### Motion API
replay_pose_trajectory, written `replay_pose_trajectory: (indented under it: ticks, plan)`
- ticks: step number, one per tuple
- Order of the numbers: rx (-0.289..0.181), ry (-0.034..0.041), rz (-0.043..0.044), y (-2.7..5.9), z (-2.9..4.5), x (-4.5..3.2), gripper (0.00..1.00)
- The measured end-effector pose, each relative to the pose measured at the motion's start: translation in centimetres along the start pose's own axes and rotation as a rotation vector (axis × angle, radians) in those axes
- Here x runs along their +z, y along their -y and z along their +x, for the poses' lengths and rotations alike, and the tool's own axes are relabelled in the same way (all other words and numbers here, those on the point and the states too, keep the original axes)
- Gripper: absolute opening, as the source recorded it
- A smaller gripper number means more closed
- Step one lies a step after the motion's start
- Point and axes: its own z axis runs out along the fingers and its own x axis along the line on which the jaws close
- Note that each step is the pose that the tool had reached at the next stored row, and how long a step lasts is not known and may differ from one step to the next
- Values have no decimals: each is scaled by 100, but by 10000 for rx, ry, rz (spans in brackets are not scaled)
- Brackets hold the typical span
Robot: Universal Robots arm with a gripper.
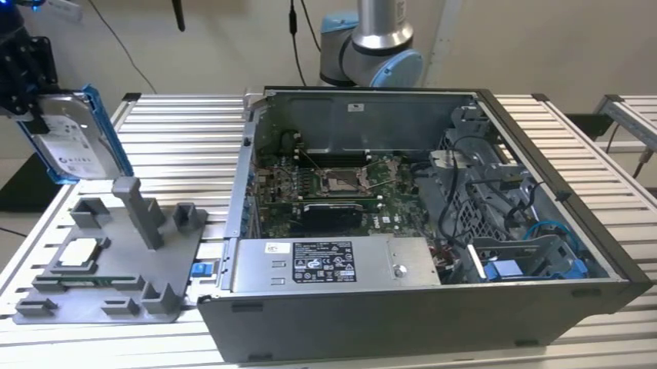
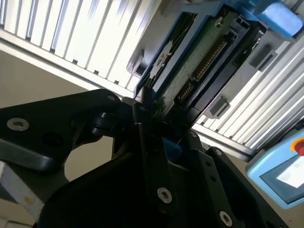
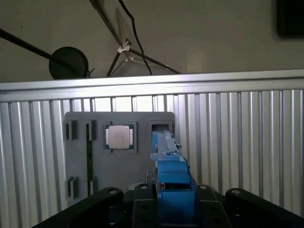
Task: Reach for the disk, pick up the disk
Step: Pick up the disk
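Jaws clamped on the upper end of the disk (image 1: pixel 72 144), which hangs nearly upright at the exterior view's left, clear of the slatted tabletop (image 1: pixel 185 127). The white label faces the camera; the blue bracket (image 1: pixel 107 131) frames the edge toward the exterior view's right.

In the second wrist view, the disk (image 2: pixel 199 57) runs away from the jaws, its green circuit board exposed and the bracket's blue end (image 2: pixel 280 16) farthest from the grasp. A blue-cased device with a red button (image 2: pixel 280 171) lies beyond the tabletop's edge.

In the first wrist view, the disk is seen edge-on. Its blue bracket (image 3: pixel 170 183) sits between the two black jaw links and points over the gray fixture plate (image 3: pixel 80 156) below. The square silver chip (image 3: pixel 118 137) rests in a pocket of that plate, just beside the line of the disk's edge.

In the exterior view, the fixture plate (image 1: pixel 113 269) lies flat on the tabletop beneath the held disk and carries the chip (image 1: pixel 80 254) and several upright posts. The open computer case (image 1: pixel 411 323) stands just beside the plate, toward the exterior view's right, well apart from the disk. Inside it are the motherboard (image 1: pixel 328 184), a labeled power supply (image 1: pixel 328 265) and a blue drive bay (image 1: pixel 513 269). The arm's base joint (image 1: pixel 375 46) rises behind the case.
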Motion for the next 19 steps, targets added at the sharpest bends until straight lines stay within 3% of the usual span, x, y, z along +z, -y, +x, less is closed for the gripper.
replay_pose_trajectory:
  ticks: [5,19]
  plan:
    - [0,0,1,-2,-1,-163,0]
    - [0,0,1,-8,-5,-735,0]
